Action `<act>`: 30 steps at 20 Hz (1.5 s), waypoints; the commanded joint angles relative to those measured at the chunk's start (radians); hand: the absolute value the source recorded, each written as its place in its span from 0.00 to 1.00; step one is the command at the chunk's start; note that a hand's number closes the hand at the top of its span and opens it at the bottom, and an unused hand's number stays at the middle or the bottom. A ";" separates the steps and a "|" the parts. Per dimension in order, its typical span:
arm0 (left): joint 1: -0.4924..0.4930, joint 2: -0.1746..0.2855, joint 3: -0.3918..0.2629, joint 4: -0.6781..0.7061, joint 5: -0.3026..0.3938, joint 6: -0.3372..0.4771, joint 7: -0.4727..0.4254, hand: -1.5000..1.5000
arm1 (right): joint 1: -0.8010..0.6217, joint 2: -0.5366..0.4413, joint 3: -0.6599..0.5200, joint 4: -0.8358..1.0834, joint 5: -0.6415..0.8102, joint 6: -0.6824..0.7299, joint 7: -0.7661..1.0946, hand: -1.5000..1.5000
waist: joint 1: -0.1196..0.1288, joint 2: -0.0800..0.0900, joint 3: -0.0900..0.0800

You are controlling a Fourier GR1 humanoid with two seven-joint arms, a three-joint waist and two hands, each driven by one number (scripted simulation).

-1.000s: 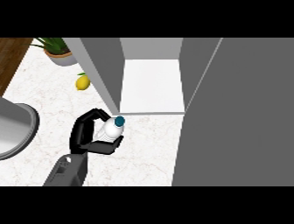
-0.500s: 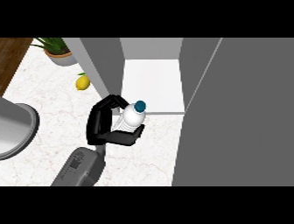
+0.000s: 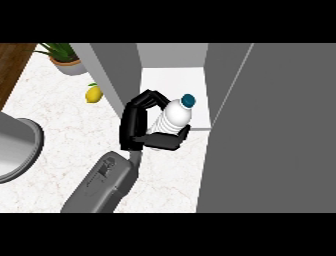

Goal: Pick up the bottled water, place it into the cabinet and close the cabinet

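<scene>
My left robot hand (image 3: 134,125) is curled round the bottled water (image 3: 175,116) at the cabinet (image 3: 171,80) mouth. If I carry it low, its base could catch the shelf edge and tip.

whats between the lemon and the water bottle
Head view: the cabinet's side wall and the left hand curled round the bottle lie between it and the lemon.

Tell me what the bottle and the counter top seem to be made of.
Bottled water: probably plastic, whitish and smooth, with a ribbed lower body and a teal cap. Counter top: looks like white marble or similar stone, going by its faint veins; finish unclear.
</scene>
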 commanded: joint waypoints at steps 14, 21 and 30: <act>-0.298 0.000 0.021 0.408 0.212 0.136 -0.036 1.00 | 0.172 -0.065 -0.016 -0.158 -0.032 0.031 -0.040 0.00 | -0.027 0.005 0.000; -0.406 0.000 0.076 0.642 0.238 0.140 -0.158 1.00 | 0.161 -0.029 0.016 -0.061 0.008 0.026 -0.135 0.00 | -0.035 0.011 -0.001; -0.557 0.000 0.111 0.837 0.245 0.207 -0.198 1.00 | 0.153 -0.068 -0.100 -0.077 -0.095 0.090 -0.134 0.00 | -0.047 0.018 0.000</act>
